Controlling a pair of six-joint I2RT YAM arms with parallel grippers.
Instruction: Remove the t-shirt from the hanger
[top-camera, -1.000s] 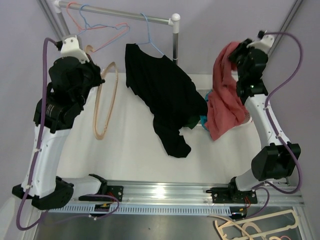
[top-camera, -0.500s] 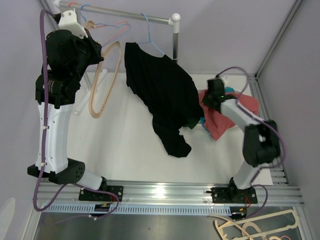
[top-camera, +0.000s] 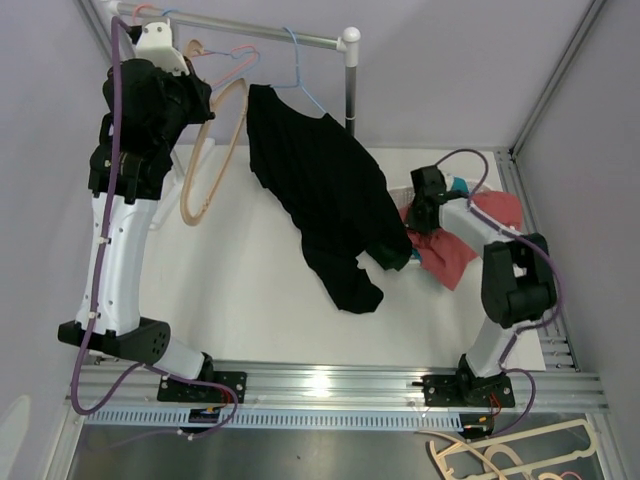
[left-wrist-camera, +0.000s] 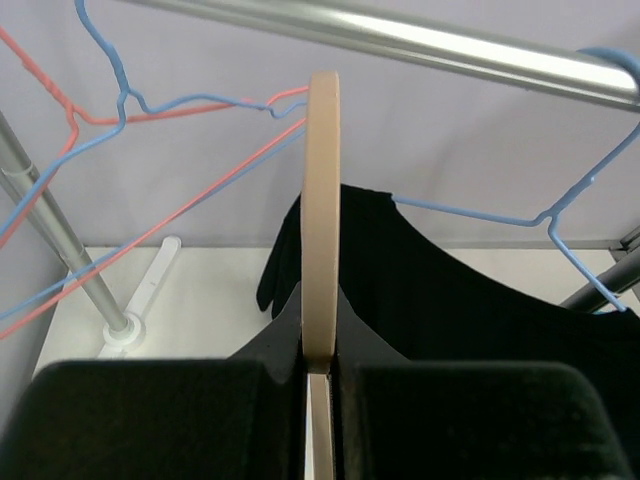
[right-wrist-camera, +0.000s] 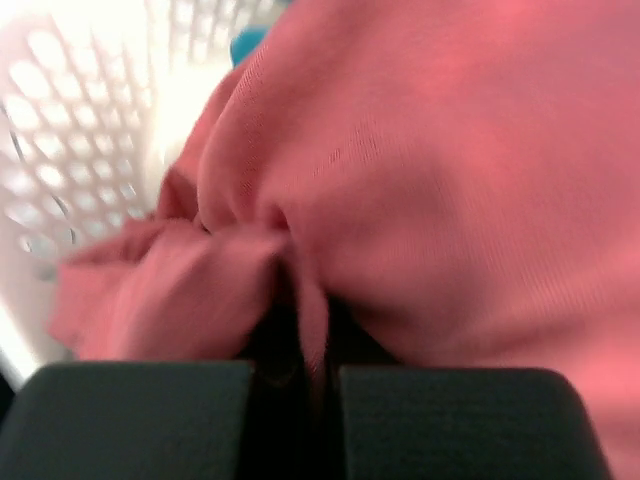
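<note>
While the left fingers pinch the wooden hanger up by the rail, the right fingers pinch the red t-shirt at the white basket. A black t-shirt hangs on a blue hanger.

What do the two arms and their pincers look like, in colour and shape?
Both the left arm and the right arm have white links with black joint housings. A purple cable runs along each. The left pincer and the right pincer have blocky black fingers.
</note>
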